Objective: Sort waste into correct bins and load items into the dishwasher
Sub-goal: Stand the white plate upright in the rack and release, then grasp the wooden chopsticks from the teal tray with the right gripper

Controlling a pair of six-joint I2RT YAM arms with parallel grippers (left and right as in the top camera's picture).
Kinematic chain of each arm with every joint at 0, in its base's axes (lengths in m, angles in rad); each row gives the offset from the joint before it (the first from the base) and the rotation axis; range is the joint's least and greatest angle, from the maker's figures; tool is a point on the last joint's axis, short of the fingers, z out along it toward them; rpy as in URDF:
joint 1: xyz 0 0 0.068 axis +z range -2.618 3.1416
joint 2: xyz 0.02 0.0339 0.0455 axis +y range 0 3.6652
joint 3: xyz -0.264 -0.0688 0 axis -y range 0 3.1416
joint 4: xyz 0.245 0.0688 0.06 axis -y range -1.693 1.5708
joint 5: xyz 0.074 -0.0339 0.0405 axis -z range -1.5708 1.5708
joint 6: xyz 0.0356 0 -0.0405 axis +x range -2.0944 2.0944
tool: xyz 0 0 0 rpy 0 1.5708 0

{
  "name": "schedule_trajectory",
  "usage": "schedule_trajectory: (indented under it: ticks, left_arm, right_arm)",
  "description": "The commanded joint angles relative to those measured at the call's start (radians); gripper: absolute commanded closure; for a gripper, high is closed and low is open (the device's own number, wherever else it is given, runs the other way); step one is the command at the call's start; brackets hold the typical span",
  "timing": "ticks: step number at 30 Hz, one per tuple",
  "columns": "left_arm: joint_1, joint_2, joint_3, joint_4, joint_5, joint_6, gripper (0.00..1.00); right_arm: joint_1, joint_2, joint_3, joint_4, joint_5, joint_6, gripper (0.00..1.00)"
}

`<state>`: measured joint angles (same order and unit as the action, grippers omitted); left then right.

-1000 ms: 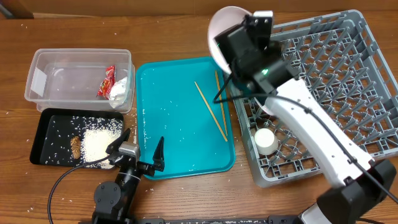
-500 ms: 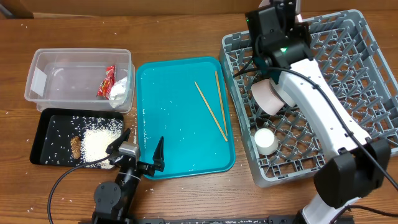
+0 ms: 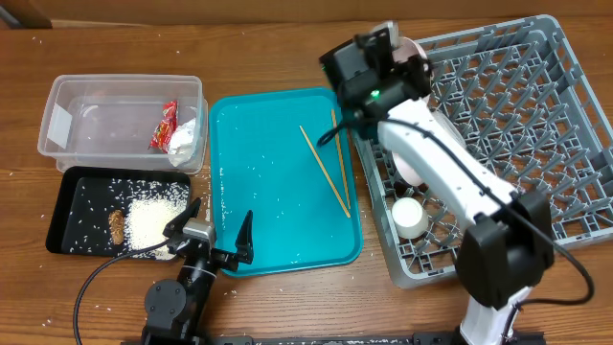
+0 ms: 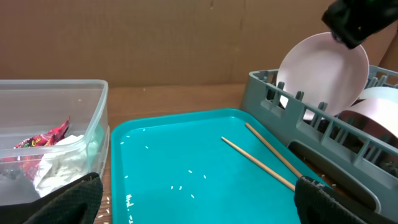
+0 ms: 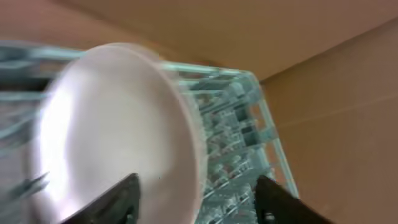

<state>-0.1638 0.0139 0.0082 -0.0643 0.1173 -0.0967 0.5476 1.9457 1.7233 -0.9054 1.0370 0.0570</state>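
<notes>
A white plate stands on edge at the far left corner of the grey dishwasher rack. My right gripper is open, its fingers either side of the plate's rim. A bowl leans in front of the plate and a cup sits near the rack's front. Two chopsticks lie on the teal tray. My left gripper is open and empty over the tray's near left edge.
The clear tub at far left holds a red wrapper and a white tissue. The black tray in front of it holds rice and a brown scrap. Loose rice grains dot the teal tray.
My right arm carried the plate over the rack and swung back to its far left corner, where the jaws opened. The left arm has not moved.
</notes>
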Motion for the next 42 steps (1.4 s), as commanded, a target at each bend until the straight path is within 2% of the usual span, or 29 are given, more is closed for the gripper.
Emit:
schedule_trajectory:
  ticks: [1,5,7,14,24,26,28,29,30,35,39,42]
  left_arm:
    - [-0.002,-0.003,-0.003,-0.002,0.006,0.011,0.00]
    - [-0.002,-0.003,-0.003,-0.002,0.006,0.011,0.00]
    - [-0.002,-0.003,-0.003,-0.002,0.006,0.011,0.00]
    - [-0.002,-0.003,-0.003,-0.002,0.006,0.011,0.00]
    - [-0.002,-0.003,-0.003,-0.002,0.006,0.011,0.00]
    - [-0.002,-0.003,-0.003,-0.002,0.006,0.011,0.00]
    - [-0.002,-0.003,-0.003,-0.002,0.006,0.011,0.00]
    - [-0.002,-0.003,-0.003,-0.002,0.006,0.011,0.00]
    - [-0.002,-0.003,-0.003,-0.002,0.006,0.011,0.00]
    - [-0.002,-0.003,-0.003,-0.002,0.006,0.011,0.00]
    - [-0.002,-0.003,-0.003,-0.002,0.006,0.011,0.00]
    - [-0.002,-0.003,-0.003,-0.002,0.006,0.011,0.00]
  right_arm:
    - [0.106,-0.143,0.039,-0.045,-0.337,0.052,0.37]
    - [0.146,-0.143,0.013,-0.083,-0.914,0.052,0.40]
    - [0.146,-0.130,-0.024,-0.062,-1.011,0.052,0.42]
    - [0.145,-0.029,-0.162,0.008,-1.021,0.051,0.43]
    - [0.085,0.193,-0.172,0.058,-0.979,0.052,0.49]
    - [0.065,0.214,-0.172,0.047,-0.996,0.051,0.56]
    - [0.054,0.220,-0.172,0.003,-1.097,0.047,0.90]
    - [0.054,0.219,-0.171,-0.011,-1.113,0.047,0.94]
    - [0.059,0.218,-0.170,-0.028,-1.125,0.048,0.96]
    - [0.068,0.179,-0.098,-0.148,-1.238,0.096,0.96]
    - [0.059,0.085,-0.027,-0.175,-1.227,0.105,0.96]
    - [0.007,-0.033,0.013,-0.157,-1.114,0.109,0.96]
